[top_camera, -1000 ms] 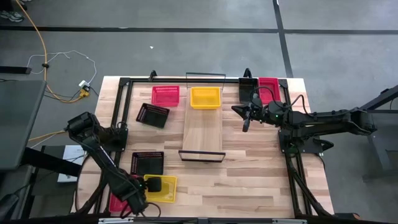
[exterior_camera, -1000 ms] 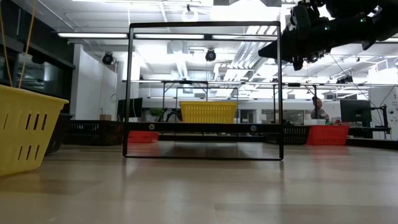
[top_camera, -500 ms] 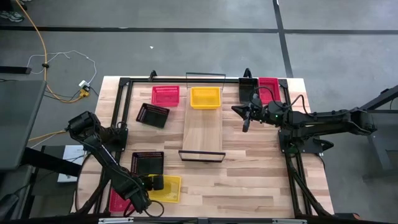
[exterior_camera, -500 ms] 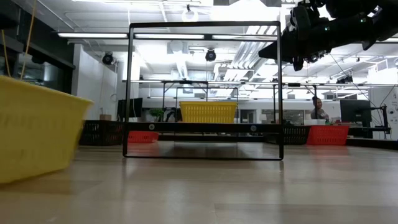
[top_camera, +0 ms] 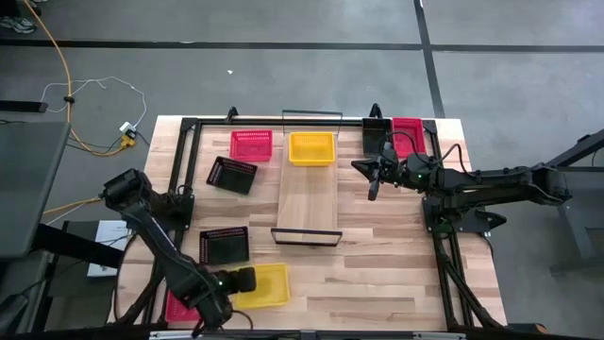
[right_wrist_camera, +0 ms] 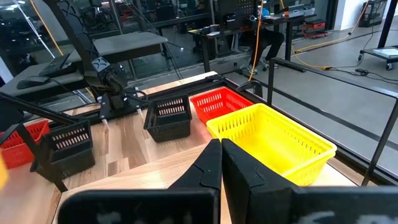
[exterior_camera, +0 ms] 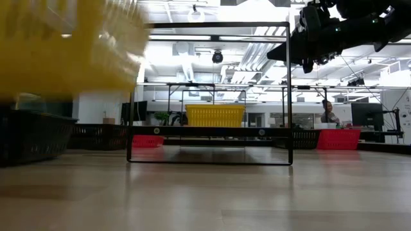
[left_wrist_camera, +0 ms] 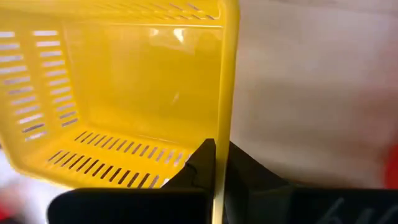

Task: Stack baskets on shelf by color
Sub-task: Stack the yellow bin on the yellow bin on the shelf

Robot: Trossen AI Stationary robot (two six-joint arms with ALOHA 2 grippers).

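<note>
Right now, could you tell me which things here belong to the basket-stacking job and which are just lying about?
Job: yellow basket in left end effector; yellow basket on shelf; shelf; black baskets; red baskets.

Lying about: orange cable; white cable.

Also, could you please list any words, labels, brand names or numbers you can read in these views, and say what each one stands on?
None can be read: the yellow basket in the left tool, the other baskets and the shelf carry no visible lettering. Any signs in the room behind are too small to read.
</note>
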